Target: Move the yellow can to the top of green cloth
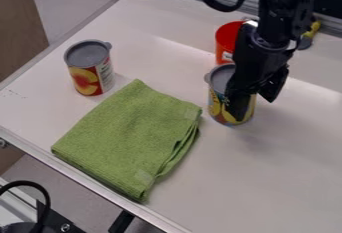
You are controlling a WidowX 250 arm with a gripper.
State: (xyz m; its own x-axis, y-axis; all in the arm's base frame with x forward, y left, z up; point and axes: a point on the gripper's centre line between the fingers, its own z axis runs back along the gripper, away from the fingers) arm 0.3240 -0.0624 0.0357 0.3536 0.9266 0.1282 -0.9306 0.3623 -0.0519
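The gripper (pixel 256 104) is at the right of the work surface, low beside the yellow can (pixel 217 100). Its fingers stand apart: one overlaps the can's front, the other is off the can's right side. The can is upright, with a grey top and a yellow label partly hidden behind the gripper. Whether a finger touches it, I cannot tell. The folded green cloth (pixel 133 137) lies flat to the can's lower left, with bare surface between them.
A second can (pixel 88 69) with a fruit label stands above the cloth's upper left. Behind the yellow can is a red cup (pixel 228 36), and a yellow-handled item (pixel 310 33) lies at the upper right. The white table (pixel 267 177) has a metal edge along its lower left.
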